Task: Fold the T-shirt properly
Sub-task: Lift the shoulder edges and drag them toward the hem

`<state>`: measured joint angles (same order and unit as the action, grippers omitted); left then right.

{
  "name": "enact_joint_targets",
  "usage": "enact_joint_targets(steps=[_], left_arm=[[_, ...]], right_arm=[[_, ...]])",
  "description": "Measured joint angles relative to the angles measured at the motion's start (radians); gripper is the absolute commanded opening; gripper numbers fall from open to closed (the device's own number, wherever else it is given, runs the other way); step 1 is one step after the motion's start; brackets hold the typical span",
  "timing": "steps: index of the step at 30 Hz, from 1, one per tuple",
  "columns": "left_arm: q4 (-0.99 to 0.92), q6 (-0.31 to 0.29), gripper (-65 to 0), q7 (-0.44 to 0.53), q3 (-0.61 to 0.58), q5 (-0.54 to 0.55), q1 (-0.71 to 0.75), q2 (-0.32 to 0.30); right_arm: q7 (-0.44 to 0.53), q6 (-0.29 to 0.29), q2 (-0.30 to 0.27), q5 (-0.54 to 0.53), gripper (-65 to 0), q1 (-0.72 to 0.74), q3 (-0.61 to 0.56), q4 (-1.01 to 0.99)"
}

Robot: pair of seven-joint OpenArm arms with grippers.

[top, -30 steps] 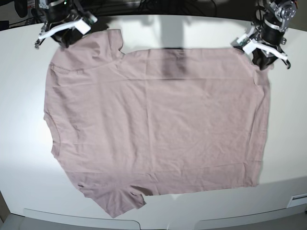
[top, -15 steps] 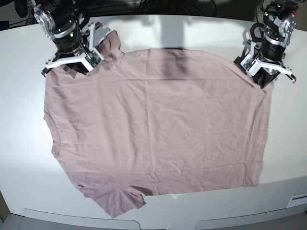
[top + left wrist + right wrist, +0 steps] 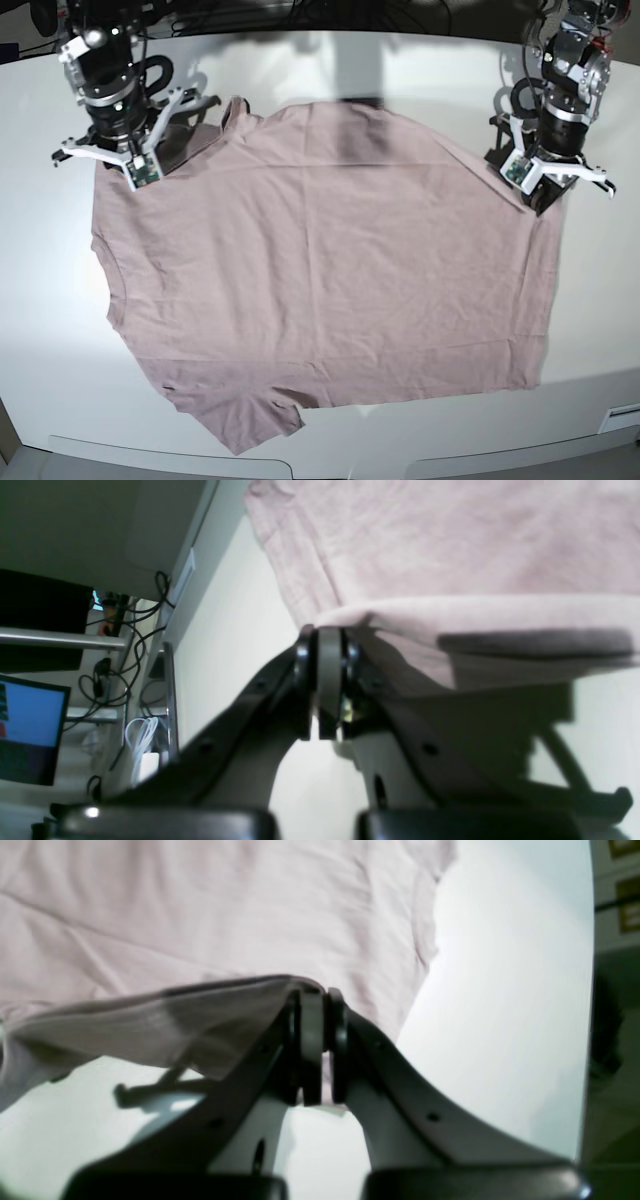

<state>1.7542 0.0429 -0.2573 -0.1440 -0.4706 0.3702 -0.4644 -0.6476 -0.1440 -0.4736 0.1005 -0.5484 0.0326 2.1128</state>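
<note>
The mauve-pink T-shirt (image 3: 320, 270) lies spread flat across the white table (image 3: 40, 300), with one sleeve at the front (image 3: 250, 420). My right gripper (image 3: 125, 172), on the base view's left, is shut on the shirt's far left corner. The right wrist view shows its closed fingers (image 3: 312, 1020) pinching a raised fold of cloth (image 3: 150, 1015). My left gripper (image 3: 540, 195), on the base view's right, is shut on the far right corner. The left wrist view shows its fingers (image 3: 327, 670) clamped on a lifted fold (image 3: 475, 625).
The table's front edge (image 3: 320, 465) runs along the bottom, with a white label (image 3: 625, 415) at the front right. Cables (image 3: 115, 630) and a blue monitor (image 3: 30, 720) sit beyond the table's side. Dark gear lines the back edge (image 3: 250, 15).
Both grippers have moved from the back edge toward the front, each pulling its held corner along. The shirt's far edge now slopes down at both ends.
</note>
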Motion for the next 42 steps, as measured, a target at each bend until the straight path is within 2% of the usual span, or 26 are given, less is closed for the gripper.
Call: enact_joint_targets(steps=[5,9,12,20,25,28,32,35,42], left_arm=[[0.0,0.0,-65.0,-0.008,0.0,0.036,-0.039,0.036],[0.0,0.0,-65.0,-0.013,0.0,0.039,-0.069,0.062],[0.0,0.002,-65.0,-0.013,0.0,0.043,-0.093,0.079],[0.0,0.002,-65.0,-0.013,0.0,0.068,-0.119,0.096],[0.0,0.002,-65.0,-0.031,0.0,0.069,-0.119,0.096],[0.0,0.002,-65.0,-0.032,0.0,0.069,-0.119,0.096],[-0.013,0.002,-65.0,-0.035,0.0,0.069,-0.136,0.096],[-0.031,0.002,-65.0,-0.069,0.0,0.069,-0.153,0.096],[-0.093,0.003,-65.0,-0.14,0.0,0.069,-0.194,0.096]], right_arm=[[0.008,-0.076,0.042,-0.112,-65.0,0.0,0.172,0.0],[0.022,-0.119,0.044,-0.203,-65.0,0.001,0.283,0.0],[0.018,-0.179,0.044,-0.25,-65.0,0.01,0.33,0.0],[0.001,-0.194,0.045,-0.333,-65.0,0.059,0.333,-0.003],[-0.017,-0.207,0.047,-0.346,-65.0,0.12,0.333,-0.116],[-0.023,-0.253,0.047,-0.345,-65.0,0.166,0.333,-0.203],[-0.023,-0.281,0.047,-0.38,-65.0,0.239,0.333,-0.287],[-0.047,-0.304,0.048,-0.438,-65.0,0.286,0.332,-0.345],[-0.074,-0.311,0.05,-0.438,-65.0,0.389,0.332,-0.463]])
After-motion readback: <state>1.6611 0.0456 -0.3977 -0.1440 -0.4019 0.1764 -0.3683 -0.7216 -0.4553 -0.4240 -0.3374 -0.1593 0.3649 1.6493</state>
